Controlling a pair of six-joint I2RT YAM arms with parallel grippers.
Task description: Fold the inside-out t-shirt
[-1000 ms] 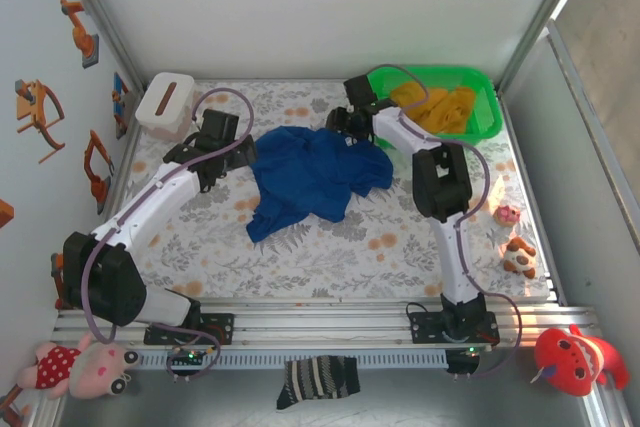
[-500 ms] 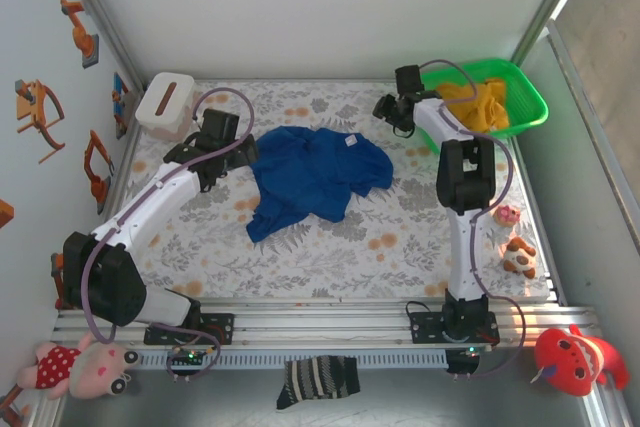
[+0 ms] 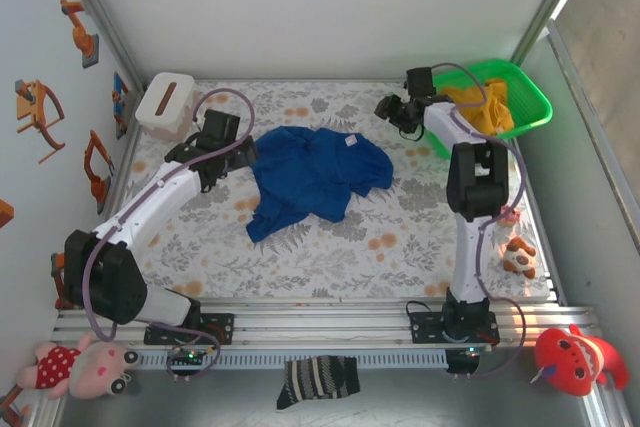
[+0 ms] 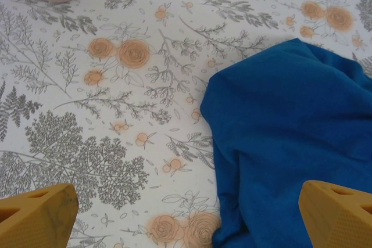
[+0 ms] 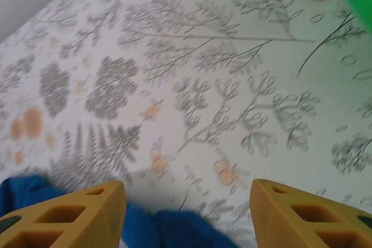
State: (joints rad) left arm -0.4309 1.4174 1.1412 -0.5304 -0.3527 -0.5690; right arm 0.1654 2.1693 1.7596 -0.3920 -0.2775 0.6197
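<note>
Centrally, blue t-shirt (image 3: 315, 177) crumpled on table (image 3: 330, 247), left tool (image 4: 187, 216) spread wide beside it, right tool (image 5: 189, 213) parted, empty

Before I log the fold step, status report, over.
Left claw open beside blue t-shirt. Right claw open, empty, near green basket. T-shirt crumpled, unfolded. No obstruction.

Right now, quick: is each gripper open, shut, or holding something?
Left gripper: open, holding nothing.
Right gripper: open, holding nothing.
</note>
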